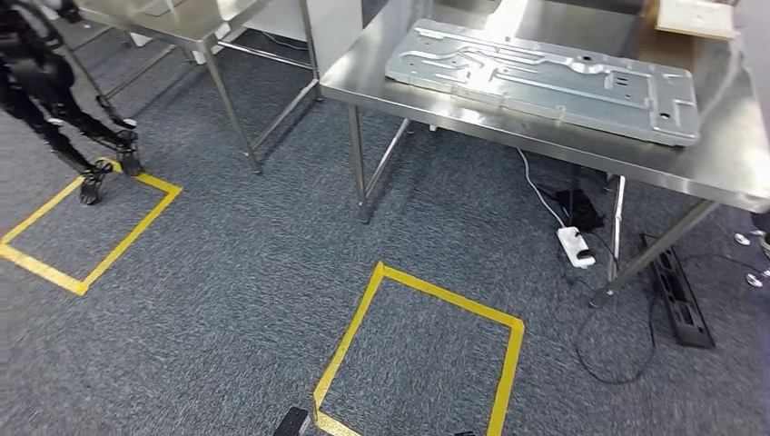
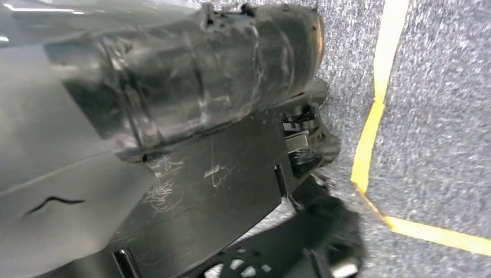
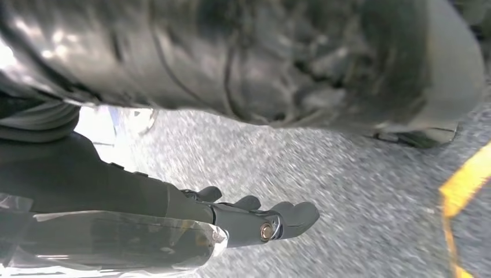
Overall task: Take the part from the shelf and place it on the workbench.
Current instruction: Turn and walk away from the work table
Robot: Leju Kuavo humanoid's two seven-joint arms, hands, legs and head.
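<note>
1. Right hand [image 3: 255,220] is hanging low over the carpet with its fingers stretched out and apart, grasping nothing.
2. Left hand [image 2: 52,191] is presenting a black, tape-wrapped housing in the left wrist view. Its fingers are hidden, so whether it is released or clenched cannot be told.
3. Part [image 1: 545,80], a long stamped metal plate, is lying flat on the steel table [image 1: 363,84], close to the near edge and well apart from both hands. Whether this table is serving as shelf or workbench cannot be told from the pictures.
4. Power strip [image 1: 575,247] and loose cables [image 1: 545,195] are trailing on the carpet under the table, beside a black floor unit [image 1: 681,300]. A foot stepping in close is risking a snag, which would probably jolt the body.
5. Yellow tape square [image 1: 451,292] is marking a spot in front of the table, and a second square [image 1: 131,241] is lying further left. Standing off the mark is likely leaving the far edge of the plate out of reach.
6. Handling risk, as a judgement: the plate is looking long, thin and smooth, so a one-handed or off-centre hold is inviting tilt, slip or a scrape along the table edge.
7. Second table [image 1: 195,32] and a dark jointed frame [image 1: 54,100] are standing to the left, narrowing the room for turning.
</note>
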